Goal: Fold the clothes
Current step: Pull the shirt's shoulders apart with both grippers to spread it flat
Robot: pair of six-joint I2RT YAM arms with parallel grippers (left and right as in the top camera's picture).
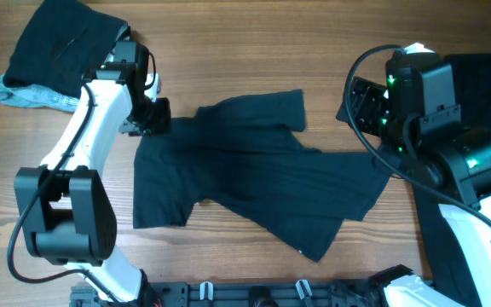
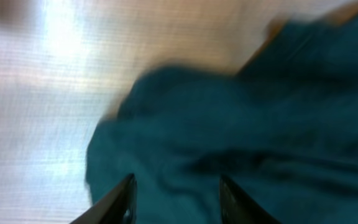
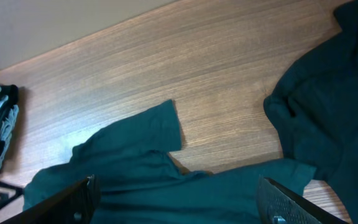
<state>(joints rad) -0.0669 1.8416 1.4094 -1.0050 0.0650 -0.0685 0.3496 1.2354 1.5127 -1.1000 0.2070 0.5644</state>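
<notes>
A dark navy soft cloth T-shirt (image 1: pixel 254 170) lies spread out but wrinkly in the middle of the brown wooden table (image 1: pixel 254 43). The left claw (image 1: pixel 150 115) is down at the shirt's top left corner. Its two fingers are apart with cloth showing between them, though that close view is blurry. The right claw (image 3: pixel 178 183) is spread wide near the shirt's right end, holding nothing. A black cloth pile (image 1: pixel 66 38) sits in the far left corner, with a pale grey-blue folded piece (image 1: pixel 24 94) peeking out at its edge. More dark cloth (image 1: pixel 484 72) lies at the right edge.
</notes>
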